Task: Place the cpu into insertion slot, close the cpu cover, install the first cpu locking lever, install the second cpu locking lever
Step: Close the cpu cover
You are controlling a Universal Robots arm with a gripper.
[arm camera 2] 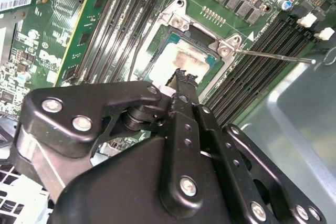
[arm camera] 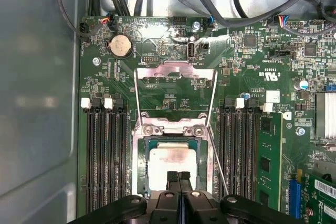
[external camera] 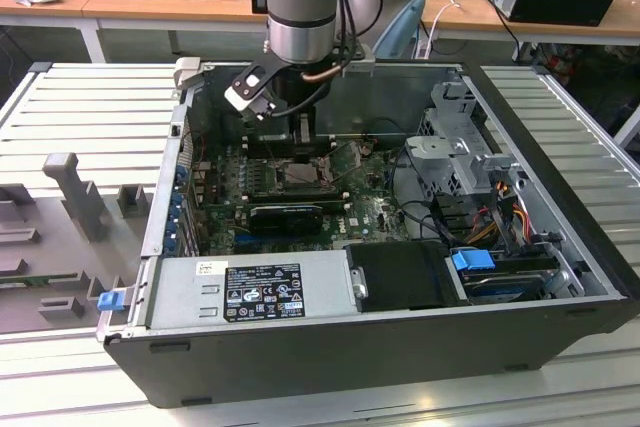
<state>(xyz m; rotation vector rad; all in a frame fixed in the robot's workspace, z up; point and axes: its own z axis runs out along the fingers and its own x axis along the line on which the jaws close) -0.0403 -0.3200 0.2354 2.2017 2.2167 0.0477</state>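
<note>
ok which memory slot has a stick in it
The one holding the green module, outermost on the side away from the grey case wall; the rest are bare black.

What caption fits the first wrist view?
Black gripper, fingers shut, over the pale silver square cpu lying in the metal-framed insertion slot.

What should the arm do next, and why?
Probably lift away and reach for the cpu cover: the cpu already lies in the insertion slot, the cover is flipped open, and the shut gripper hangs just over it.

No legible wording on the power supply label (external camera: 262, 292) (but some among the motherboard (arm camera: 178, 95) markings)
</note>
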